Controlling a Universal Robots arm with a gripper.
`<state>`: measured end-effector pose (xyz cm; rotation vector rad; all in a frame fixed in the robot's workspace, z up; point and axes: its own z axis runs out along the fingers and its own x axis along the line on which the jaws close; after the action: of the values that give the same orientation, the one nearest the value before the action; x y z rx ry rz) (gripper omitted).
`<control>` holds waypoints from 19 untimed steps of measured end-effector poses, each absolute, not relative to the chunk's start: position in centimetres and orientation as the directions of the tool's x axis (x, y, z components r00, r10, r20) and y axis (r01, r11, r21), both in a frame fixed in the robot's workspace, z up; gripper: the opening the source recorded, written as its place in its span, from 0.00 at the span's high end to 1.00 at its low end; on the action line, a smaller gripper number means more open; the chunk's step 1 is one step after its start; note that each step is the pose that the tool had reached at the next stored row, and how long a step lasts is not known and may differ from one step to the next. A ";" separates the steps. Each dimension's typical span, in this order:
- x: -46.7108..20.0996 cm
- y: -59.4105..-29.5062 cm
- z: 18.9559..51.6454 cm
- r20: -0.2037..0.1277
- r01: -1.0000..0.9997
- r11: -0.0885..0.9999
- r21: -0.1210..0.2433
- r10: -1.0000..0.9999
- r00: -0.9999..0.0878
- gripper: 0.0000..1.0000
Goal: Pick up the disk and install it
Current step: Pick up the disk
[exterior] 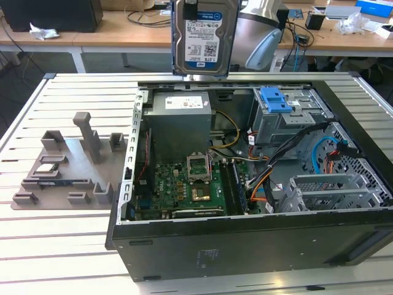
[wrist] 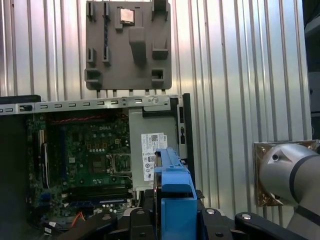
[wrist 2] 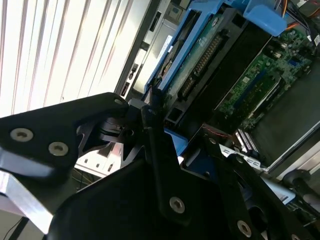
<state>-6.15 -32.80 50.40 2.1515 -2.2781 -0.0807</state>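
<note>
The disk (exterior: 204, 37) hangs upright in the air above the back wall of the open computer case (exterior: 245, 246), its white-and-blue label facing the exterior camera. In the second wrist view its green circuit-board side (wrist 2: 210, 55) and blue rails show. In the first wrist view the disk is seen edge-on, with a blue rail (wrist: 172, 185). My gripper (wrist: 175, 212) is shut on the disk, with black fingers (wrist 2: 155, 150) clamped on both sides of it.
Inside the case are a motherboard (exterior: 190, 184), a grey power supply (exterior: 178, 117) and a metal drive cage with a lone blue bracket (exterior: 275, 99). A grey fixture plate (exterior: 61, 166) with a small square chip (wrist: 126, 16) lies on the slatted table at the exterior view's left.
</note>
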 end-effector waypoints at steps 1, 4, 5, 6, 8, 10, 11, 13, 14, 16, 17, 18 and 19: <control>-5.9 -32.8 50.4 -0.030 -0.998 0.057 0.042 -0.998 -0.058 0.63; -4.9 -32.8 50.3 -0.030 -0.997 0.056 0.043 -0.998 -0.058 0.63; -4.6 -32.8 50.3 -0.030 -0.997 0.057 0.043 -0.998 -0.058 0.63; -4.1 -32.8 50.3 -0.030 -0.997 0.057 0.043 -0.998 -0.058 0.63; -3.2 -32.8 50.2 -0.030 -0.997 0.057 0.044 -0.998 -0.058 0.63; -2.6 -32.8 50.2 -0.030 -0.997 0.056 0.044 -0.998 -0.058 0.63; -2.4 -32.8 50.2 -0.030 -0.997 0.057 0.044 -0.998 -0.058 0.63; -2.1 -32.9 50.2 -0.030 -0.997 0.057 0.044 -0.998 -0.058 0.63; -1.9 -33.0 50.2 -0.030 -0.997 0.056 0.044 -0.998 -0.058 0.63; -1.8 -33.4 50.1 -0.030 -0.997 0.057 0.044 -0.998 -0.058 0.63; -1.7 -33.7 50.1 -0.030 -0.997 0.057 0.044 -0.998 -0.058 0.63; -1.7 -33.9 50.1 -0.030 -0.997 0.057 0.044 -0.998 -0.058 0.63; -1.5 -34.2 50.1 -0.030 -0.997 0.057 0.044 -0.998 -0.058 0.63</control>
<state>-1.54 -34.18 50.10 2.1504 -2.2773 -0.0827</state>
